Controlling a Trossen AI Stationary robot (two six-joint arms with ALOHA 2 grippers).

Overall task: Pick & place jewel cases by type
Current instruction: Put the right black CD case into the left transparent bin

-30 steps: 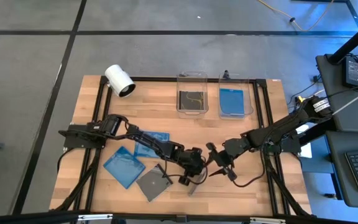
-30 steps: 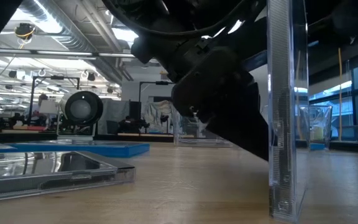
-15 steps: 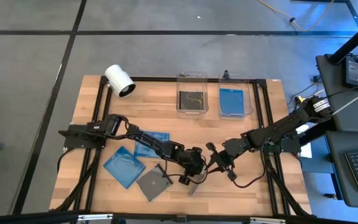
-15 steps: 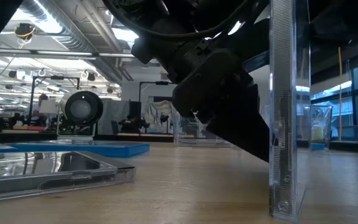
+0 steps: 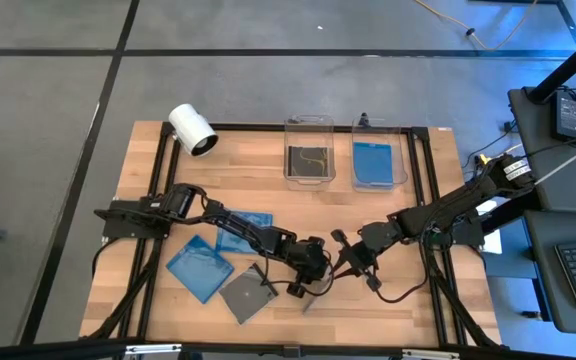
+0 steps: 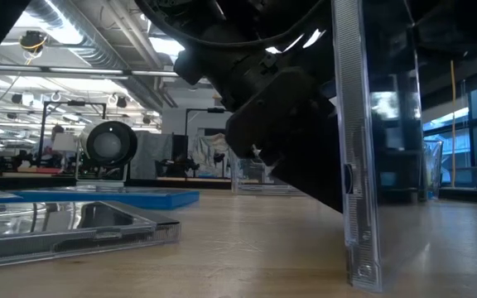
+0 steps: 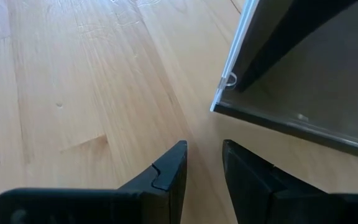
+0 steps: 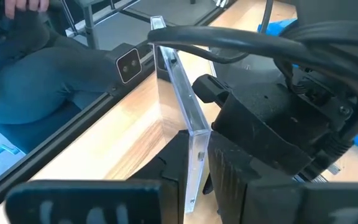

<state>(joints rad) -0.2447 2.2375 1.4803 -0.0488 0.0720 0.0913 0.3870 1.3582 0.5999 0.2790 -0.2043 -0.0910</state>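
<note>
My right gripper [image 8: 194, 163] has just closed on the upright jewel case [image 8: 178, 93]; a second ago its fingers stood spread on either side of the case, and now they pinch its upper edge between them. In the low view that case [image 6: 356, 141] stands on edge on the table [image 6: 247, 248], and it has shifted a little across the picture and tilted slightly since the grip came on. That tells me the handover is under way: the right arm now has the case, and I judge the next step is to lift it toward the bins.

My left gripper [image 7: 202, 168] sits just beside the case's bottom corner, its fingers a small way apart with nothing between them (only bare wood shows in the gap), unchanged over the last second.

From above, both grippers meet near the table's front middle. 1 dark case [image 5: 245, 297] and 1 blue case [image 5: 200, 267] lie flat close by, and another blue one [image 5: 249, 218] shows under the left arm. The left bin [image 5: 309, 160] holds a dark case, the right bin [image 5: 378, 163] a blue one.
</note>
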